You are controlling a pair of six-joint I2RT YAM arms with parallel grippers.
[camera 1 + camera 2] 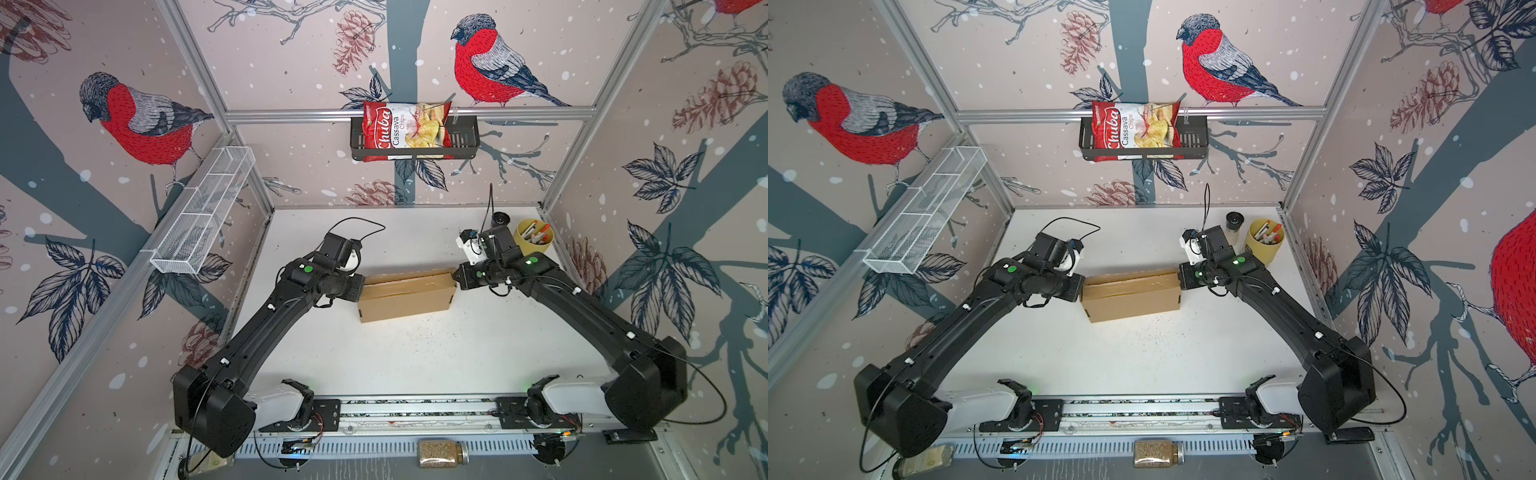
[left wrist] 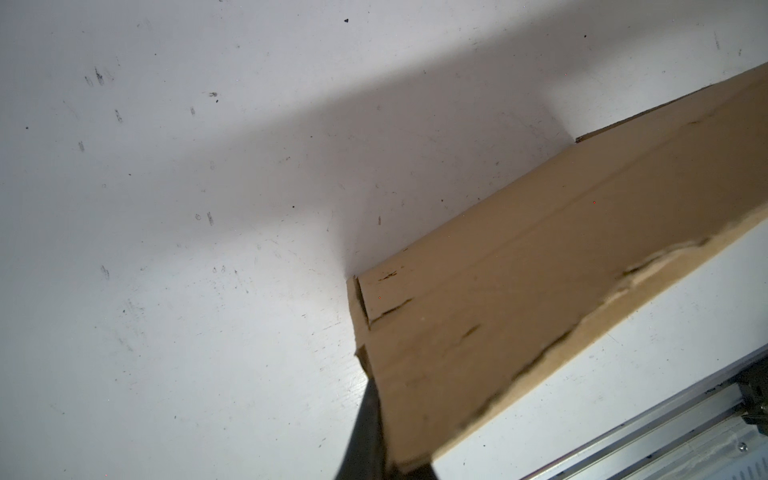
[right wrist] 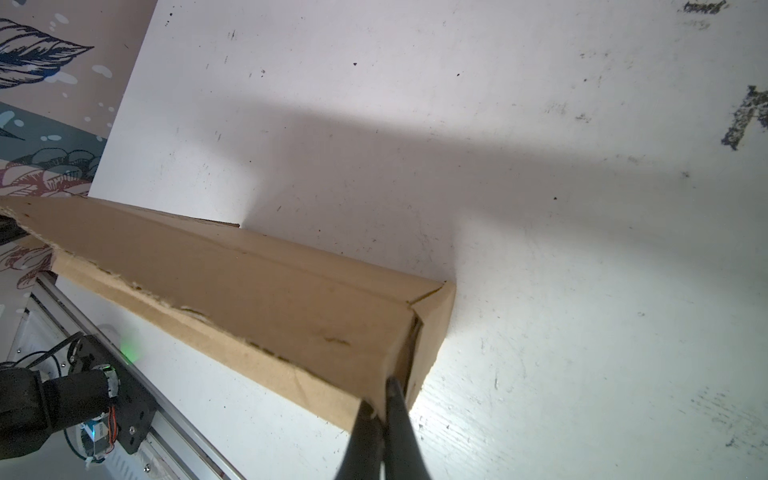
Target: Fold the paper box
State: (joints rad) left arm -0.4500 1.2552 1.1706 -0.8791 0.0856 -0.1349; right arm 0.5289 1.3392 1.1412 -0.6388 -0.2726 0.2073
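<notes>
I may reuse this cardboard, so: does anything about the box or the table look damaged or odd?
Yes. The paper box has a ragged, frayed long edge, seen in both wrist views, that looks torn. Short creases mark its face near the corners. Dark specks dot the table in front of it.

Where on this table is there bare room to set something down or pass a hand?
Widest: the bare table between the paper box and the front rail. A smaller strip lies behind the box. Crowded: the box's ends, at the left gripper and right gripper, and the pen cup corner.
</notes>
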